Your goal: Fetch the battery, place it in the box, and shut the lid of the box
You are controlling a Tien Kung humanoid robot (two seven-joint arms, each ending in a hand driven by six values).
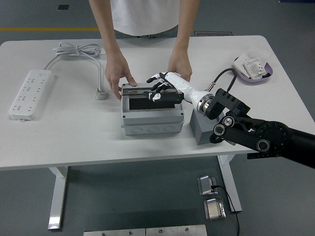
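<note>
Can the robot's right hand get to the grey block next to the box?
Probably yes. The right hand rests on the box lid, and the grey block sits just under that arm's wrist with nothing on it. It would need to pull back first, though.

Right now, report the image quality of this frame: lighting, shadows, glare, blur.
Head view: lighting is even and diffuse; the white table is bright without blown-out glare. Soft shadows sit under the box and beside the gray block. The right hand over the box is slightly soft; the power strip is sharp. The table edges bow slightly.
</note>
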